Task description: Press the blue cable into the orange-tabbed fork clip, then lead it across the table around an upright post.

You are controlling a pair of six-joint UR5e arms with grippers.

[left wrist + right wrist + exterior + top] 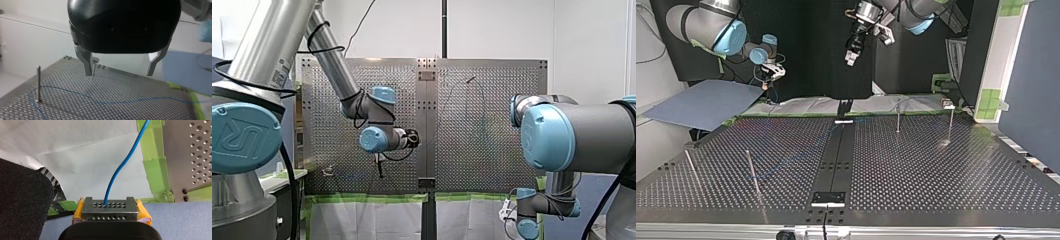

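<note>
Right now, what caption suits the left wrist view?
Open left gripper hangs above the table, blue cable curving past a post.

The only mark that can be read is the raised "UR" logo on the big blue joint cap (239, 137) of my left arm (269, 37), at the front view's left edge. A small sticker (280, 74) on that arm's silver tube carries print too small to read.

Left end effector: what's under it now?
Under the left end effector, open and empty: perforated table with the blue cable lying across it. Its housing hides whatever lies farther ahead.
</note>
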